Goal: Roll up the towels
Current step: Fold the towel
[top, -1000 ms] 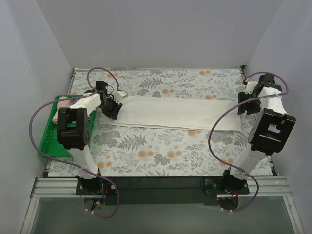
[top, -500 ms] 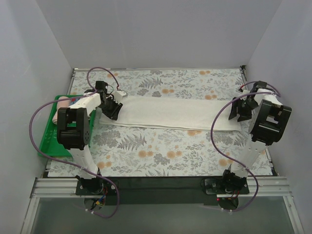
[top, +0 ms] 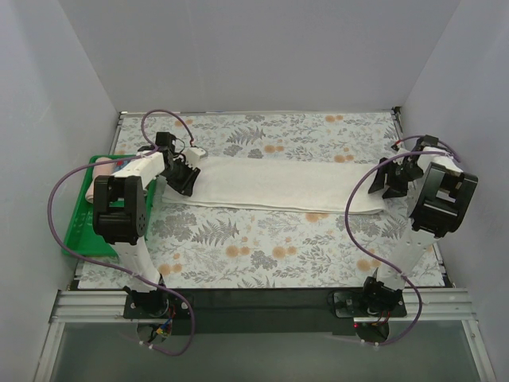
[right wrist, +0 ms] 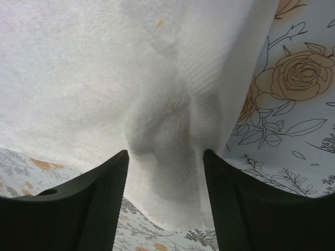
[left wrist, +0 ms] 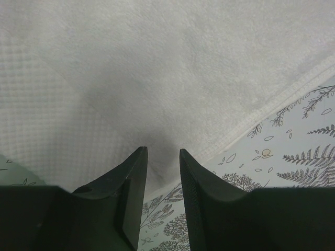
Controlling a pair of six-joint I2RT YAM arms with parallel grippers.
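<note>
The long cream-white towel lies flat across the table from left to right. My left gripper rests at its left end. In the left wrist view its jaws stand a narrow gap apart, tips on the towel's waffle border, with table print showing between them. My right gripper is at the towel's right end. In the right wrist view it is wide open and straddles a bunched fold of the towel. The salmon-pink towel lies in the green tray.
The green tray sits at the table's left edge beside the left arm. White walls close in the back and both sides. The floral tablecloth covers the table. Purple cables loop from both arms.
My right arm has swung left, bringing its gripper over the towel's right end. The left arm and the towel's left end have not moved.
</note>
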